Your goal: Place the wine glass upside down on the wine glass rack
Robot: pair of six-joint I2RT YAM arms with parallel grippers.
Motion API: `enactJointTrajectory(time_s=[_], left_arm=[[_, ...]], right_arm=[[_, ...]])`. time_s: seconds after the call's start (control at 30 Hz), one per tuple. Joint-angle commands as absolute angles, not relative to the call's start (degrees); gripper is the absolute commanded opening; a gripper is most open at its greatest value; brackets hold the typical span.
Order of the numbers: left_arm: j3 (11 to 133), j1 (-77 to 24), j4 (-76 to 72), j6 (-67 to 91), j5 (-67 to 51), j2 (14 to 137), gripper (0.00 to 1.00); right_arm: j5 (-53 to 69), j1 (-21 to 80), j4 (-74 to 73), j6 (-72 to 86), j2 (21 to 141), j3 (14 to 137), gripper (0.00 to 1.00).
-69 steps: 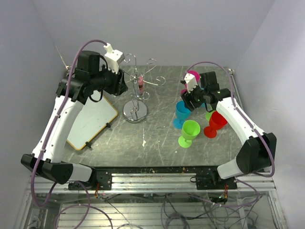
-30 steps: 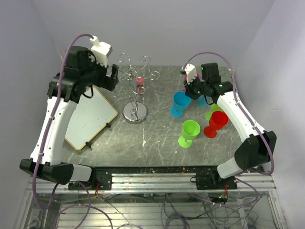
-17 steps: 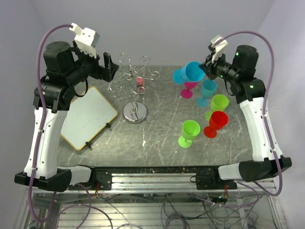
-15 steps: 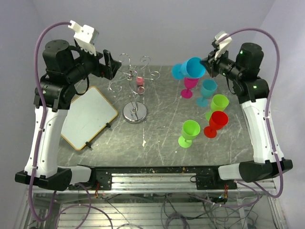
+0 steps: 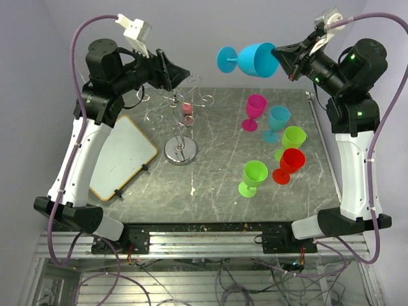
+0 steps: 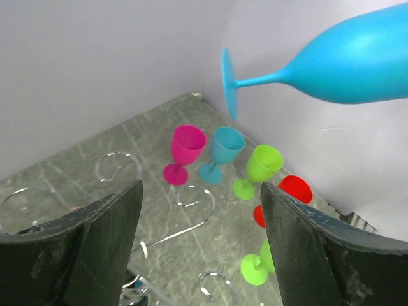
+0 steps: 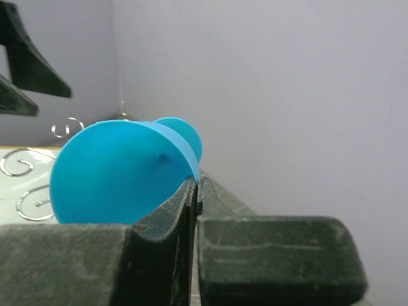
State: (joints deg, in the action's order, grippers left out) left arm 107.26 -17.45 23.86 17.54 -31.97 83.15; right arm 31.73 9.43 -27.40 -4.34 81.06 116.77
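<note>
On the grey table (image 5: 210,182) stands the silver wine glass rack (image 5: 180,152). High over the table, the blue wine glass (image 5: 254,59) lies sideways in the air. The right gripper (image 5: 279,55) seems to pinch its rim. The left gripper (image 5: 183,72) is spread wide, holding nothing.

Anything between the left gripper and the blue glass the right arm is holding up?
Nothing. The top view shows only open air between the left gripper and the blue glass; the rack sits lower.
</note>
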Motion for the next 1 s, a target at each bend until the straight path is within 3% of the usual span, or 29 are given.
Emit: enactJointTrajectory(time_s=[0.0, 0.47, 0.97], left_arm=[[109.10, -20.41, 16.92, 20.74, -35.65, 84.75, 0.85], [110.21, -24.59, 15.13, 23.91, -36.76, 91.67, 0.73], [109.65, -25.13, 13.64, 26.82, -38.67, 93.13, 0.32]], right_arm=[[37.78, 9.32, -24.56, 1.93, 82.84, 117.87, 0.00], [43.95, 9.29, -21.85, 6.05, 83.62, 115.43, 0.00], [44.15, 9.27, -21.47, 5.43, 83.78, 113.90, 0.00]])
